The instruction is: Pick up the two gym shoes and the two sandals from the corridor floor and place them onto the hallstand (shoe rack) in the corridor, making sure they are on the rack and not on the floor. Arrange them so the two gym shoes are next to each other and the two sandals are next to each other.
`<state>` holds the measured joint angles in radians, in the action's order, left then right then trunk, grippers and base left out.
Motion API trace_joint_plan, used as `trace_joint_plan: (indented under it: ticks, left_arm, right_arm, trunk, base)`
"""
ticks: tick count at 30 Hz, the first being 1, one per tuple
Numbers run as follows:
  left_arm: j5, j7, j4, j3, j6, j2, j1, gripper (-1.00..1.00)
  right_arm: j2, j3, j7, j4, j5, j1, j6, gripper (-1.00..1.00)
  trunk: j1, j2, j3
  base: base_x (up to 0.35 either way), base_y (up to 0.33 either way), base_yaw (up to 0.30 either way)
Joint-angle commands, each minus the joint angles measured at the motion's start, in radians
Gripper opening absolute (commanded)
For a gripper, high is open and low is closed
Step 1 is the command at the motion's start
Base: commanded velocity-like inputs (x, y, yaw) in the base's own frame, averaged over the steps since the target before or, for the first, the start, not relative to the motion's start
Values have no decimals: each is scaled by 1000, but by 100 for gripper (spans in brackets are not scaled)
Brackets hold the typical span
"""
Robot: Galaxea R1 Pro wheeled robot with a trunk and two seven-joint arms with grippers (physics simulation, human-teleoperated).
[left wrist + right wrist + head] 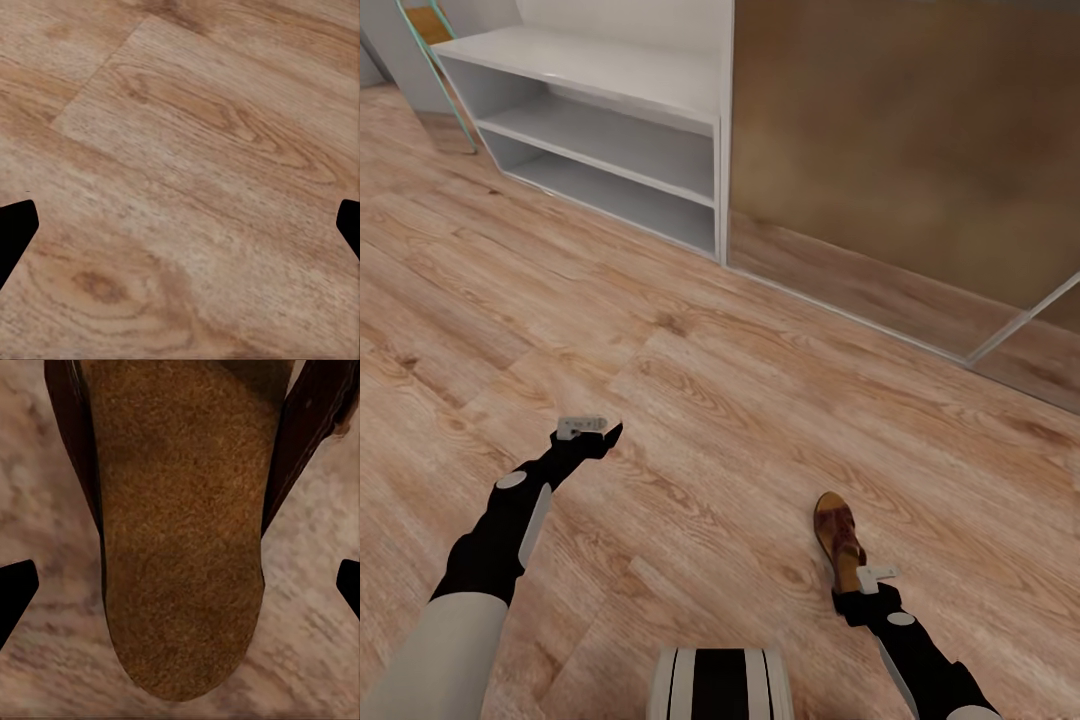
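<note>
Right gripper (863, 585) hovers wide open over the heel of 1 sandal (839, 537) on the corridor floor (760, 400), so drop straight, straddle the footbed, then close.

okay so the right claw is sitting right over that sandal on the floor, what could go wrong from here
The right claw hangs open over the heel end of the sandal, so closing there may grip only the heel and let the toe droop or slip. The hallstand stands well away across the floor, so a loose grip could drop the sandal on the way.
</note>
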<state>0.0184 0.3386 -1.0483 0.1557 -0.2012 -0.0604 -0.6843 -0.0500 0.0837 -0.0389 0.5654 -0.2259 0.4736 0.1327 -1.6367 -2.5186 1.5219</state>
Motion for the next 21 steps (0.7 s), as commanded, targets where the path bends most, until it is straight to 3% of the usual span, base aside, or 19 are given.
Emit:
trace_joint_plan:
  ticks: [1, 5, 18, 21]
  left_arm:
    - [2, 7, -1, 3, -6, 1, 0, 100]
    - [2, 7, -1, 4, -6, 0, 2, 100]
    - [2, 7, -1, 3, -6, 0, 14, 100]
    - [3, 7, -1, 4, -6, 0, 14, 100]
  right_arm:
    - [1, 4, -4, 2, -10, 0, 5, 100]
    - [1, 4, -4, 2, -10, 0, 5, 100]
    - [0, 5, -4, 4, -10, 0, 5, 100]
    - [0, 5, -4, 4, -10, 0, 5, 100]
  trunk:
    - [0, -1, 6]
    - [-2, -1, 28]
    - [-2, -1, 35]
    - [-3, -2, 46]
  base:
    - [0, 0, 0]
    - [0, 0, 0]
    - [0, 0, 0]
    - [0, 0, 0]
